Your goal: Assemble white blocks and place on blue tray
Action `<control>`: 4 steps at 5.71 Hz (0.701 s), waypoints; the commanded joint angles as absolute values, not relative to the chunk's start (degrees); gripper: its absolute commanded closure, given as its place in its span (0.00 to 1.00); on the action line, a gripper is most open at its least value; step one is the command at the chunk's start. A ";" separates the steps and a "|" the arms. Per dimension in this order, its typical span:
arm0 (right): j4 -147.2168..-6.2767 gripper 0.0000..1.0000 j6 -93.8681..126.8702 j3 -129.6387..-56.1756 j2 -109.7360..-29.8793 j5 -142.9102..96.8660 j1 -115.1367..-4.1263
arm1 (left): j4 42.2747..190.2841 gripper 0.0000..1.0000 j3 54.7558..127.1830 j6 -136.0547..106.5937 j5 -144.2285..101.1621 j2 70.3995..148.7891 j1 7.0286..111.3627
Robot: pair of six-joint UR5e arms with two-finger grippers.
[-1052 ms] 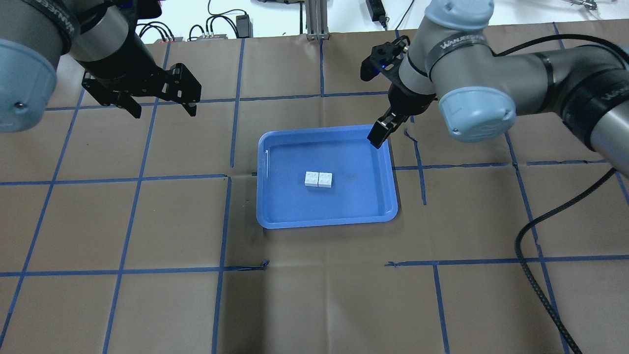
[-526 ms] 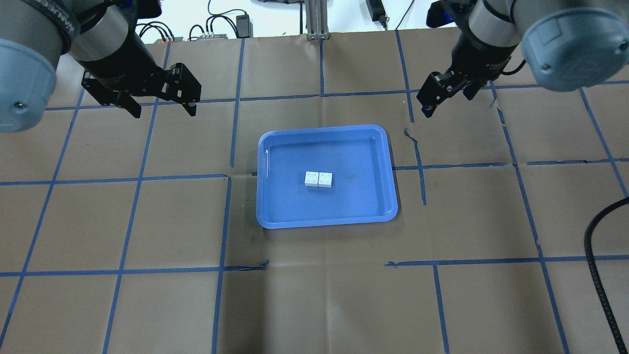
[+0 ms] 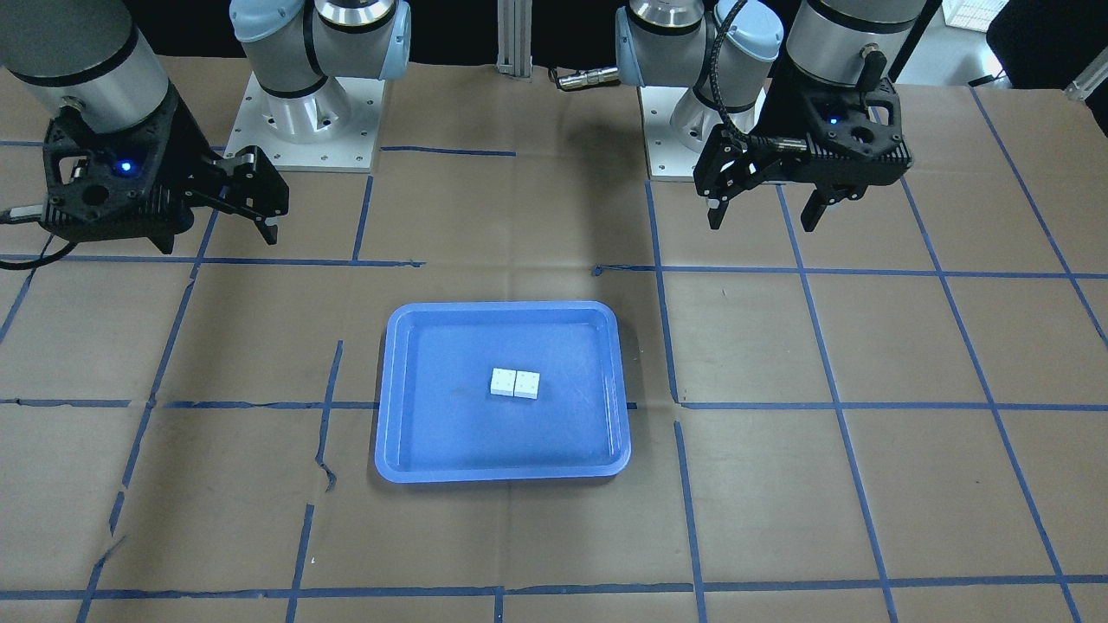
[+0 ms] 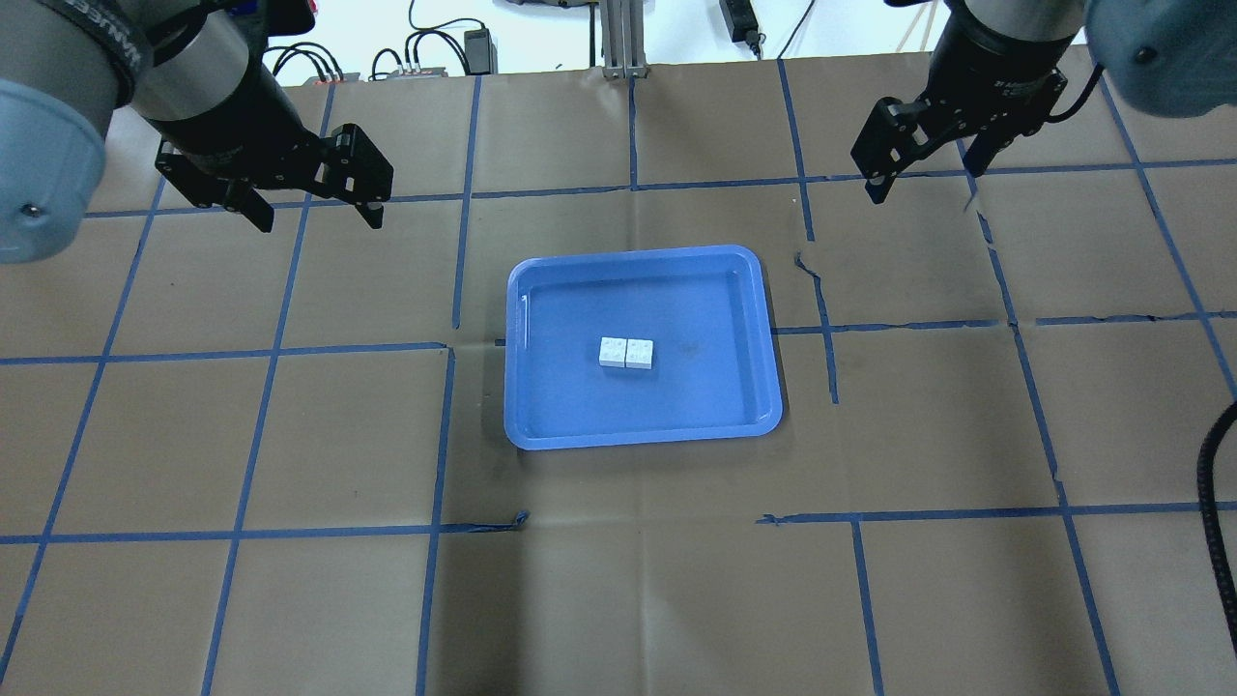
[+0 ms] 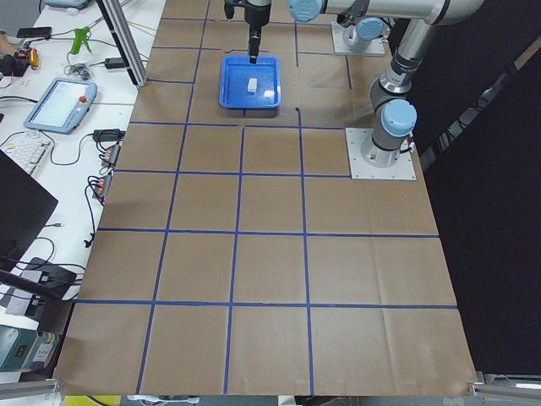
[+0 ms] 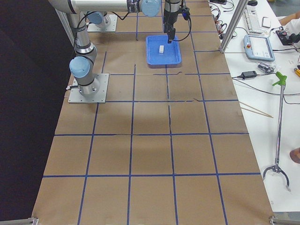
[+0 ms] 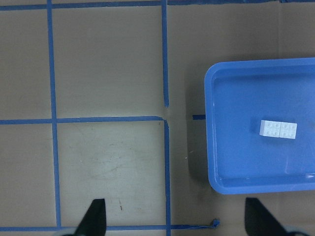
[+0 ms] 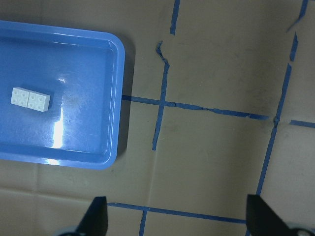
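Note:
The two white blocks [image 4: 625, 352] sit joined side by side in the middle of the blue tray [image 4: 638, 253], which lies at the table's centre. They also show in the front view [image 3: 515, 383], the left wrist view [image 7: 278, 129] and the right wrist view [image 8: 30, 99]. My left gripper [image 4: 319, 220] hangs open and empty above the table, beyond and to the left of the tray. My right gripper [image 4: 923, 184] hangs open and empty beyond and to the right of the tray. Neither touches the tray or the blocks.
Brown paper with a blue tape grid covers the table. A black cable [image 4: 1213, 464] loops at the right edge. An aluminium post [image 4: 618, 39] stands at the far edge. Both arm bases [image 3: 303, 112] are bolted near the robot's side.
My right gripper has moved from over the tray's far right corner up and to the right, away from the tray. The left arm and the blocks have not moved.

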State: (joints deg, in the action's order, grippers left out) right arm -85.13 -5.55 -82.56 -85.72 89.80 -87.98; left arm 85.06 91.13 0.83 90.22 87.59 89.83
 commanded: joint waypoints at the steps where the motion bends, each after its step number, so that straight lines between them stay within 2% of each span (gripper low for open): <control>1: -84.02 0.00 5.24 -83.48 -88.05 89.74 -89.20 | 85.08 0.01 91.14 0.70 89.91 87.54 90.26; 4: -84.55 0.00 5.54 -86.31 -89.39 90.09 -89.82 | 85.08 0.01 91.67 0.62 89.92 87.54 90.35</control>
State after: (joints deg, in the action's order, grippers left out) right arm -84.42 5.50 -86.18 -89.28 89.97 -89.78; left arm 85.09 91.69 0.75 90.15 87.45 90.26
